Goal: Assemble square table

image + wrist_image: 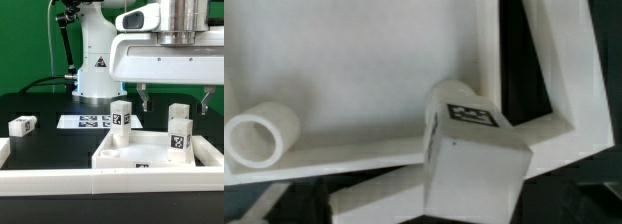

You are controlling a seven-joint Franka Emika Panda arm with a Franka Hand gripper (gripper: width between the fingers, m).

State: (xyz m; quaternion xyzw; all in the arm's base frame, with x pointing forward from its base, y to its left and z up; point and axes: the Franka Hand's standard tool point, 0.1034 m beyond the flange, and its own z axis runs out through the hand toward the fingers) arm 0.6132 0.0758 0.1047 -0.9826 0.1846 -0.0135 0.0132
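The white square tabletop [140, 152] lies rim-up inside the border wall. Three white legs stand upright on it: one at the exterior view's left [121, 115], one at the back right [178, 111] and one at the front right [180, 137]. A fourth leg [22, 125] lies loose on the black table at the left. My gripper [176, 98] hangs open just above the front right leg, with a finger [146, 98] out on each side and not touching it. The wrist view shows the tabletop underside [349, 80], a tagged leg [470, 150] at its corner and a round socket [256, 135].
The long white L-shaped border wall [100, 182] runs along the front and the right. The marker board [90, 121] lies flat behind the tabletop. The robot base [95, 75] stands at the back, with a green backdrop behind it.
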